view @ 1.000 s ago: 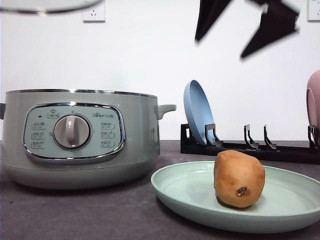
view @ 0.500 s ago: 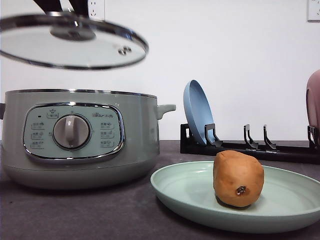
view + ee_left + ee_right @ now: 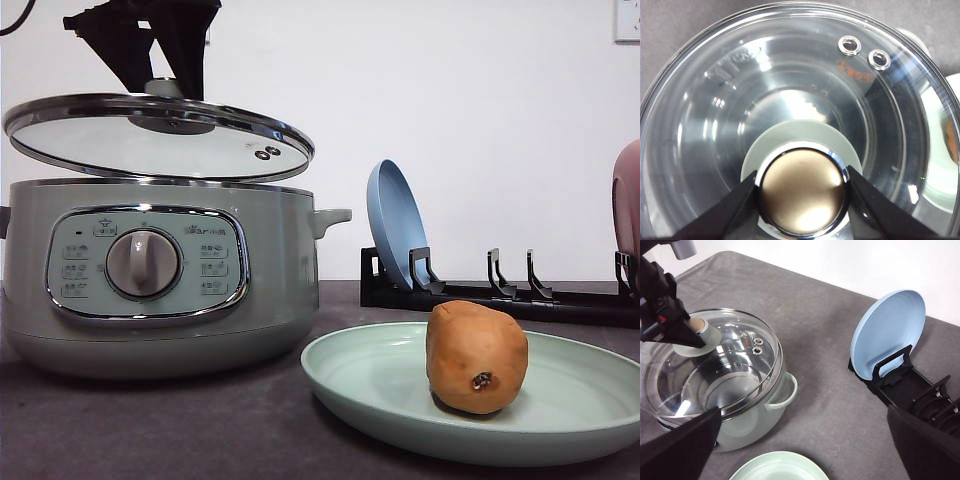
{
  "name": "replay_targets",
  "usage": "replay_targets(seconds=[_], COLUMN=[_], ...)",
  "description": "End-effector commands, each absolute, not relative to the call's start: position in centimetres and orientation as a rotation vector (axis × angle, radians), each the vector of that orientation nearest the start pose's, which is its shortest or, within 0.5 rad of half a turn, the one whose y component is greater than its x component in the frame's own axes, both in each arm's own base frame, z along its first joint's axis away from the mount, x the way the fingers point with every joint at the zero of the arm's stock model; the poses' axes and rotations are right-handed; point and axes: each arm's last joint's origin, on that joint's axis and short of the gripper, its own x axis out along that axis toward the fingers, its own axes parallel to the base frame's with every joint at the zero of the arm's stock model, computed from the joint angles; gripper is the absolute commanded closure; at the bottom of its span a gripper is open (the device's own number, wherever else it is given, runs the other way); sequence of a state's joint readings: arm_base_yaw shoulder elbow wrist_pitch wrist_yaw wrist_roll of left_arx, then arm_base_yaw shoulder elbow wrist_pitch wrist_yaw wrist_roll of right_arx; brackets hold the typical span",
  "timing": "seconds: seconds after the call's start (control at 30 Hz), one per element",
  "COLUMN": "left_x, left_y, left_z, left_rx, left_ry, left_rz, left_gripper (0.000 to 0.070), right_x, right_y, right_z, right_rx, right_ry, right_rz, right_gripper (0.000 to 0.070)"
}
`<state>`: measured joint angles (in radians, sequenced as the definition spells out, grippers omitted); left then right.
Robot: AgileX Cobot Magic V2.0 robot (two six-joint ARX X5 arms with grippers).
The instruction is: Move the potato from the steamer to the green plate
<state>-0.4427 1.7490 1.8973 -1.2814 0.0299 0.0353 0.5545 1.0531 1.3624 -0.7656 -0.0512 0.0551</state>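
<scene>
The orange-brown potato (image 3: 477,356) lies on the pale green plate (image 3: 380,385), at the front right of the table. To its left stands the sage-green steamer (image 3: 150,275). My left gripper (image 3: 165,85) is shut on the knob (image 3: 802,192) of the glass lid (image 3: 160,135). It holds the lid slightly tilted, just above the steamer's rim. In the right wrist view, the lid (image 3: 730,365) hangs over the steamer (image 3: 765,415), whose inside looks bare through the glass. My right gripper (image 3: 802,450) is open, high over the table with nothing between its fingers, and the green plate's edge (image 3: 777,467) lies below it.
A black dish rack (image 3: 500,295) at the back right holds an upright blue plate (image 3: 397,225). A pink plate (image 3: 628,210) stands at the right edge. Grey tabletop lies bare between the steamer and the rack (image 3: 920,390).
My left gripper brought the lid in from above and lowered it until it hangs just over the steamer. My right gripper rose out of the front view. The potato stayed on the plate.
</scene>
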Motion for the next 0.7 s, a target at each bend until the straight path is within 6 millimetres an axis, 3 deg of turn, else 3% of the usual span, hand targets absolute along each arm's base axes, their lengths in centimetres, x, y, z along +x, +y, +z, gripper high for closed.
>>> replay_targets(seconds=[0.0,0.67], left_x=[31.3,32.4], left_y=[-15.1,-15.6], left_z=[37.8,36.2], left_rx=[0.259,0.275], left_ry=[1.063,1.111], left_rz=[-0.445,-0.439], left_gripper=[0.0697,0.0697], right_x=[16.1,16.1], right_y=[10.2,10.2], right_z=[42.8,42.8], right_rx=[-0.069,-0.069], right_ry=[0.442,0.441], right_rz=[0.589,0.591], right_gripper=[0.0006,0.0006])
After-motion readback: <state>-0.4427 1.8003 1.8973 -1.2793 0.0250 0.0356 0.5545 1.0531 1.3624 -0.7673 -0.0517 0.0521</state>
